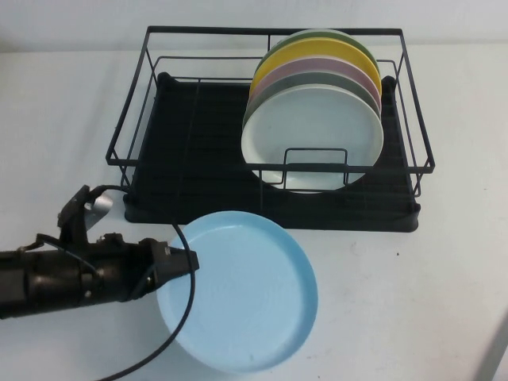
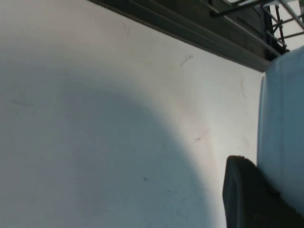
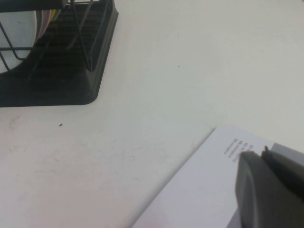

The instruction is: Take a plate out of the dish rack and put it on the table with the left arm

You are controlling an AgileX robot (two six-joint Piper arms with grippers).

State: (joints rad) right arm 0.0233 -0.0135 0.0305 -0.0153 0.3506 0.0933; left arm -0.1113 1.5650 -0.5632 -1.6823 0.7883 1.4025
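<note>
Left pincer grips one plate; right pincer parked.

A raised camera looks down toward twelve o'clock at the table and dish rack. The left wrist camera sits close over the table, sharing the rack's base. The right wrist camera, also low, shares the dish rack's corner.

Glossy smooth plate, black wire dish rack, matt scuffed white table

Left gripper hides part of the plate's rim; right gripper is cut off.
</note>
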